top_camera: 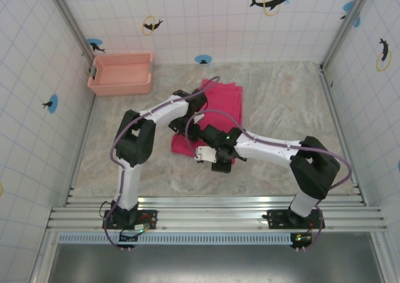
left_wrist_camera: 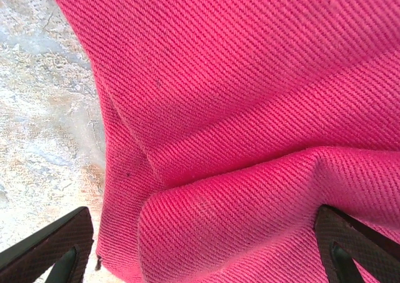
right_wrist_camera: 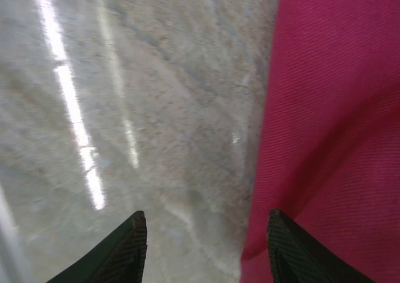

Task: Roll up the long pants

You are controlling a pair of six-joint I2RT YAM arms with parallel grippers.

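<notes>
Two arms at work: the left arm (top_camera: 128, 183) rises straight from its base, folds at a black elbow and sends its white forearm away and to the right, wrist tipped downward. The right arm (top_camera: 269, 148) climbs to its own elbow, then stretches its forearm leftward, bringing both wrists close together near the centre. Seen from the wrist cameras, the left tool (left_wrist_camera: 203, 211) holds its dark, textured fingers (left_wrist_camera: 53, 248) spread wide, while the right tool (right_wrist_camera: 207, 213) also stands parted, though less widely, both pointing down
</notes>
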